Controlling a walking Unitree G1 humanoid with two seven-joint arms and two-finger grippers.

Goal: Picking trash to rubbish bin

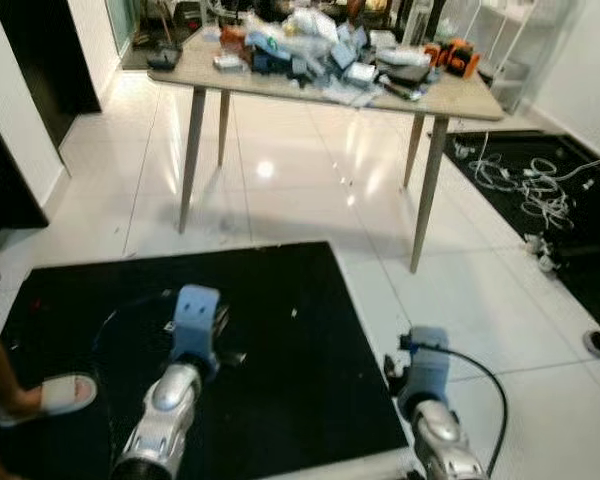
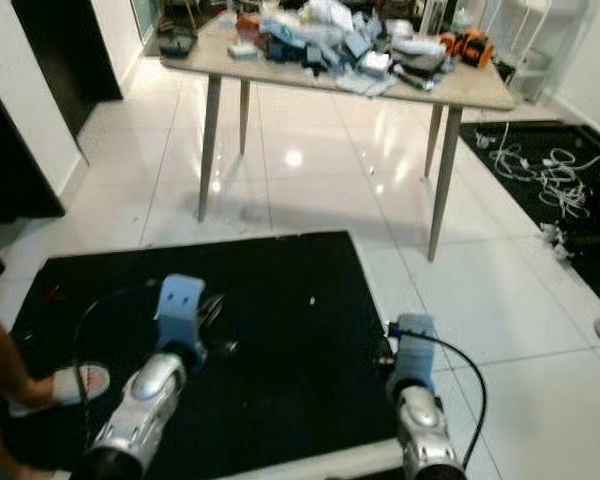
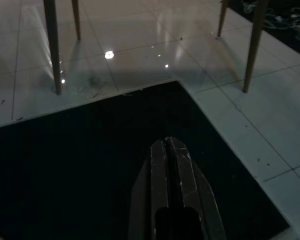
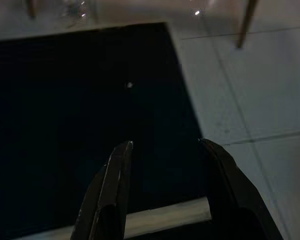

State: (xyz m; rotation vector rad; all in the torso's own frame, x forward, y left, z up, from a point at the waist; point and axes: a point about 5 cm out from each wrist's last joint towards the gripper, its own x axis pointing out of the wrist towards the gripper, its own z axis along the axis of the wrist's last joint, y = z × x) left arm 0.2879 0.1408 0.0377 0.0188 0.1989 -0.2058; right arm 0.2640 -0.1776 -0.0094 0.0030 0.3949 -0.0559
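**Black mat below, trash still ahead**

Black matting (image 1: 280, 340) is seen beneath both arms, which are held low and forward, probably for walking. The left gripper (image 3: 168, 150) is closed on nothing; the right gripper (image 4: 165, 150) is spread and empty. The trash (image 1: 320, 45) is heaped on the wooden table (image 1: 460, 100), well apart. A person's slippered foot (image 1: 55, 395) is planted at the mat's left edge.

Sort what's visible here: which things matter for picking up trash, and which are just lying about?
Job:
- table piled with trash
- small white scrap on the black mat
- left end effector, shut, over the mat
- right end effector, open, above the mat's edge

Lying about:
- white cables
- person's slippered foot
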